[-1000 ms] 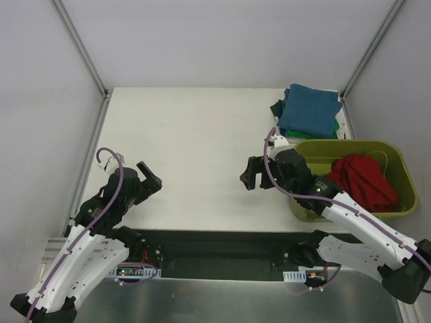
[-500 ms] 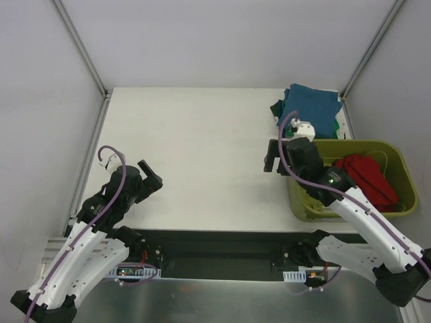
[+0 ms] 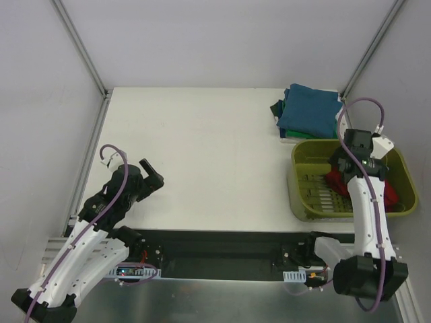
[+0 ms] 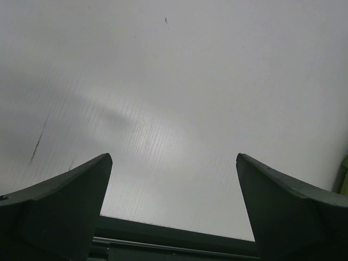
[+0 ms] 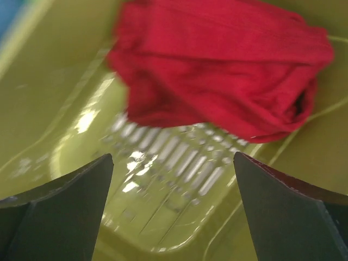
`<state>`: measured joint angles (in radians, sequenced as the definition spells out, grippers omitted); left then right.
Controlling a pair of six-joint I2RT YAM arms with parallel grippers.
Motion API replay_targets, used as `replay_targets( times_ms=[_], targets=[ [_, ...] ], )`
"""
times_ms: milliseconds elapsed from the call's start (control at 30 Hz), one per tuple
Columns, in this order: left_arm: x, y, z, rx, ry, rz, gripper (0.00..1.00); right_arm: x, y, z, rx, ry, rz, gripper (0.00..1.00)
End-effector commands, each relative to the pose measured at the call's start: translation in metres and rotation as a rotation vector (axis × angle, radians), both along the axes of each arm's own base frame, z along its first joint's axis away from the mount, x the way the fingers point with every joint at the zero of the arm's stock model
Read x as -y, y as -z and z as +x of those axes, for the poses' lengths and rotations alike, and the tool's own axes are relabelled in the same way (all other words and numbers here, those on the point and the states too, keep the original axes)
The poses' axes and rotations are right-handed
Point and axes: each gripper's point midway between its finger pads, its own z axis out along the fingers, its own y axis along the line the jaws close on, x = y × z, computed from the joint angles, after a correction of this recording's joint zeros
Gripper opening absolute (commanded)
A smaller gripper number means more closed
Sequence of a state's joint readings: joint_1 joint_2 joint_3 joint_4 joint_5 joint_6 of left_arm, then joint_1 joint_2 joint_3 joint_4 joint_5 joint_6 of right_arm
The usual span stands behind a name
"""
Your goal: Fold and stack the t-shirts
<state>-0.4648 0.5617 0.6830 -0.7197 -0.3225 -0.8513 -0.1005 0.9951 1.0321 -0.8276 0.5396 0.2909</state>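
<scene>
A dark red t-shirt (image 3: 390, 192) lies crumpled in the olive-green basket (image 3: 303, 146); it fills the top of the right wrist view (image 5: 217, 65). A folded teal-blue shirt (image 3: 310, 111) tops a stack at the back right, with a green one (image 3: 278, 108) showing under it. My right gripper (image 3: 342, 168) hangs over the basket, open and empty (image 5: 173, 163), just short of the red shirt. My left gripper (image 3: 151, 176) is open and empty (image 4: 173, 160) over the bare white table at the left.
The basket's slotted floor (image 5: 163, 157) lies below the right gripper's fingers. The white table (image 3: 202, 148) is fenced by metal rails at the left and back right. A dark gap runs along the near edge by the arm bases.
My right arm has swung from the middle of the table to the right and now hangs over the basket. The left arm has barely moved.
</scene>
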Motion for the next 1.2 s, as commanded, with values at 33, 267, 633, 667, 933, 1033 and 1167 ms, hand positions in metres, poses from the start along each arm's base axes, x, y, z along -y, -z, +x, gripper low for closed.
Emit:
replay_targets(
  times_ms=[33,267,633,667,933,1033,1167],
  targets=[
    [0.006,0.000,0.005,0.011,0.034,0.004,0.99,0.037,0.038,0.002,-0.152,0.155,0.032,0.97],
    [0.009,0.001,0.002,0.010,0.060,-0.007,0.99,0.069,0.102,0.018,-0.237,0.254,0.139,0.97],
    [0.006,-0.001,0.002,0.032,0.043,-0.009,0.99,0.069,0.116,0.037,-0.167,0.215,0.155,0.13],
    [0.006,0.000,0.001,0.031,0.042,-0.011,0.99,0.066,0.115,0.035,-0.152,0.204,0.157,0.02],
    [0.006,0.000,0.003,0.024,0.039,-0.009,0.99,0.046,-0.003,0.033,0.216,0.079,0.089,0.01],
    [0.005,0.000,0.004,0.025,0.032,-0.005,0.99,0.036,-0.063,0.023,0.359,0.016,0.037,0.01],
    [0.007,0.002,0.004,0.017,0.035,-0.010,0.99,0.001,-0.132,0.023,0.525,-0.178,0.040,0.01]
  ],
)
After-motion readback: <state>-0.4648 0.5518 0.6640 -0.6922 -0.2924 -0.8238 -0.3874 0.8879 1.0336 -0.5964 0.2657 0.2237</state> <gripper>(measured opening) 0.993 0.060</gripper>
